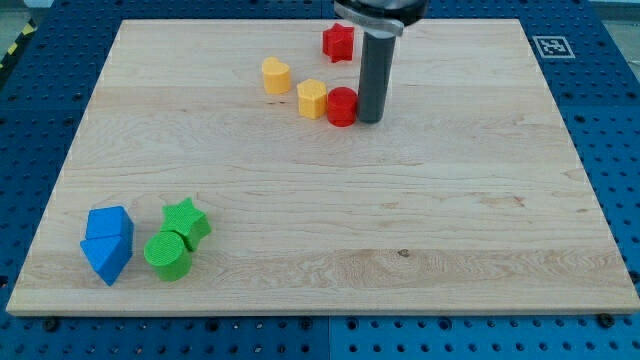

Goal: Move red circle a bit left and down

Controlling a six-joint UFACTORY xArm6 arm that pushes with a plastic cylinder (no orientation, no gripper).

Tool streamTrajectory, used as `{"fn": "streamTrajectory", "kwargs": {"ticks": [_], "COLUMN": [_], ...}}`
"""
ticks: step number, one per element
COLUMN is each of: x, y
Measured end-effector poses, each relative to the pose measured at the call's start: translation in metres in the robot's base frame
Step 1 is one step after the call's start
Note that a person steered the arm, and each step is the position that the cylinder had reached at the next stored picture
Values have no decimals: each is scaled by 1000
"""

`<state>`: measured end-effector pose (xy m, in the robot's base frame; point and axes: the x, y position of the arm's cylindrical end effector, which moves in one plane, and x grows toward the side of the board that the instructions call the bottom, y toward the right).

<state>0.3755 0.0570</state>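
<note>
My tip (370, 121) rests on the wooden table (400, 220), touching the right side of the red circle (342, 106) near the view's top. I carry no gripper, only this rod. A yellow block (312, 99), possibly hexagonal, touches the circle's left; another yellow block (276, 76) lies further left. A red star (338, 41) sits above. Blue (107, 244) and green blocks (176, 240) cluster bottom left.

The board (400, 220) under my tip (369, 121) is pale wood with a fine grain, smooth and lightly matt. The rod above my tip looks like dark grey matt plastic or metal; I cannot tell which. The red circle (342, 106), touching my tip on the view's left, looks like smooth matt plastic.
</note>
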Motion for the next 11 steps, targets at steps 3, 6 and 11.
{"fn": "streamTrajectory", "kwargs": {"ticks": [3,6,11], "x": [-10,-19,14], "y": [11,-18,-110]}}
